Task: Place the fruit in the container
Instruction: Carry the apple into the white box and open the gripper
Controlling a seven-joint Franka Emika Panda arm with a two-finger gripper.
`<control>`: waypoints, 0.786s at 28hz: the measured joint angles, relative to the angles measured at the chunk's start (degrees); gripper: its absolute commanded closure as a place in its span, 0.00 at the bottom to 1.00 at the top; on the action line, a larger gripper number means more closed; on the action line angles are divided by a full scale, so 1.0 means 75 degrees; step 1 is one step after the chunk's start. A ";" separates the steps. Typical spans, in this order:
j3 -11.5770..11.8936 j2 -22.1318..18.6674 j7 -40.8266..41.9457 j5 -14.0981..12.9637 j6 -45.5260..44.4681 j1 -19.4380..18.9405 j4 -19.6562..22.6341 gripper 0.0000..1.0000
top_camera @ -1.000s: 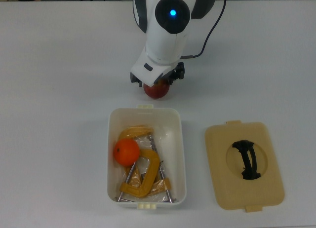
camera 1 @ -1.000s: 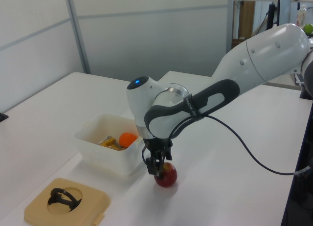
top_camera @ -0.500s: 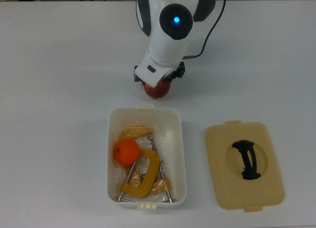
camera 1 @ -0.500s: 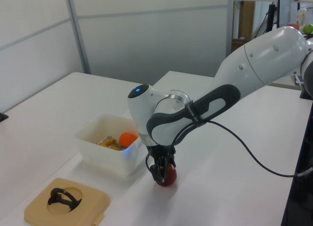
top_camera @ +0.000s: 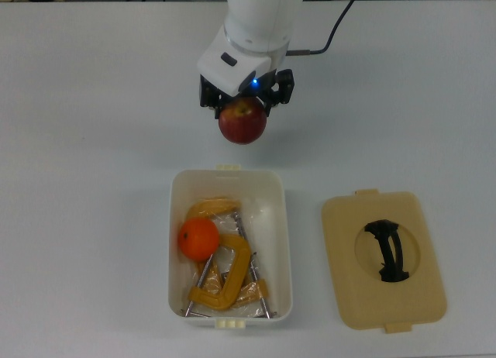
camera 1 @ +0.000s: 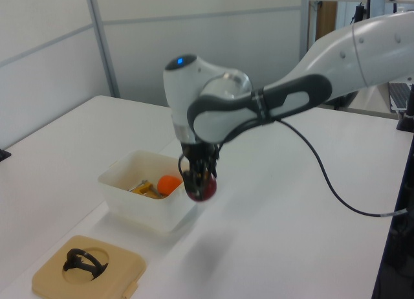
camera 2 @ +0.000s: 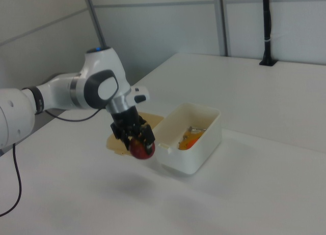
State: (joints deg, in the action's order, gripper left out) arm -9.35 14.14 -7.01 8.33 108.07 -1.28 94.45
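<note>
Since a moment ago I have lifted the apple (top_camera: 242, 122) off the surface (top_camera: 93, 141); it was resting there beside the container (top_camera: 229, 180), and now it hangs in the air with my pincer (top_camera: 245, 102) clamped on it from above. In the left view its shadow lies on the surface below, well clear of the fruit, so the lift is real. The apple is just outside the container's short end, the one nearest my arm, not yet over the opening. The orange (top_camera: 199, 239) already sits inside the container, against the long wall on the top view's left, touching the yellow C-clamps (top_camera: 226, 277) that share the tub. So I judge one fruit done and one in hand: what is left is to carry the apple over the rim and let it go. The tan lid (top_camera: 384, 259) lies apart from the container, out of my path
</note>
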 measured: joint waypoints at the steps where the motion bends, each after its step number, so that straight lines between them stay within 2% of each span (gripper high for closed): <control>1: 0.0003 -0.0010 0.0000 0.0006 -0.0006 0.0018 -0.0097 0.57; 5: 0.0007 0.0023 0.0000 0.0194 0.0081 0.0068 -0.0320 0.57; 13: 0.0041 0.0474 -0.0003 0.0383 0.2177 0.0111 -0.0354 0.52; 15: 0.0046 0.0624 -0.0019 0.0419 0.2654 0.0157 -0.0355 0.45; 20: 0.0066 0.0934 -0.0130 0.0443 0.3675 0.0273 -0.0360 0.05; 21: 0.0067 0.0959 -0.0173 0.0447 0.3754 0.0286 -0.0361 0.00; 22: 0.0067 0.0977 -0.0239 0.0448 0.3802 0.0297 -0.0363 0.00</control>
State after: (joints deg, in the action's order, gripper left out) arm -8.85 21.47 -8.79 11.69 136.59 0.95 91.73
